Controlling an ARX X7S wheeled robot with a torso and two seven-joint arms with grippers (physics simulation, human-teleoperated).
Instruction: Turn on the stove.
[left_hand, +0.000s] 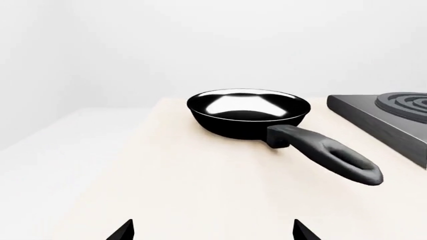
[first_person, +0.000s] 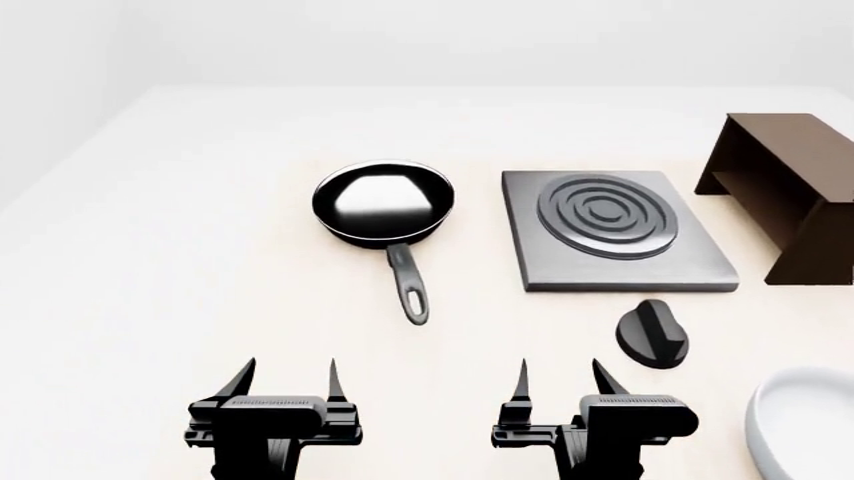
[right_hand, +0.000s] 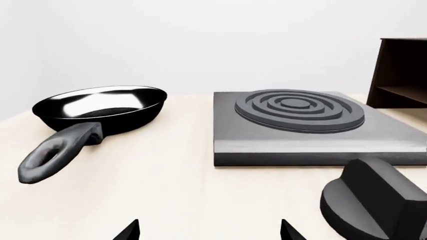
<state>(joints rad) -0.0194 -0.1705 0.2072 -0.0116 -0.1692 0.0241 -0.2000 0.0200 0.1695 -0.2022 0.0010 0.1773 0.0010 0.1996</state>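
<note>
While both pincers gape empty, the knob's ridge runs diagonally beside the stove.

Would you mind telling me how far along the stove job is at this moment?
Nothing looks done yet. The left pincer and right pincer are both open, empty and short of everything. The knob sits untouched in front of the stove. Still left: reaching the knob, probably with the nearer right pincer, gripping and turning it.

The stove is lying flat on the pale surface. It is a grey square slab with round rings on top. Its small black knob is sitting just in front of the slab, near the middle of its front edge, not touching it.
</note>
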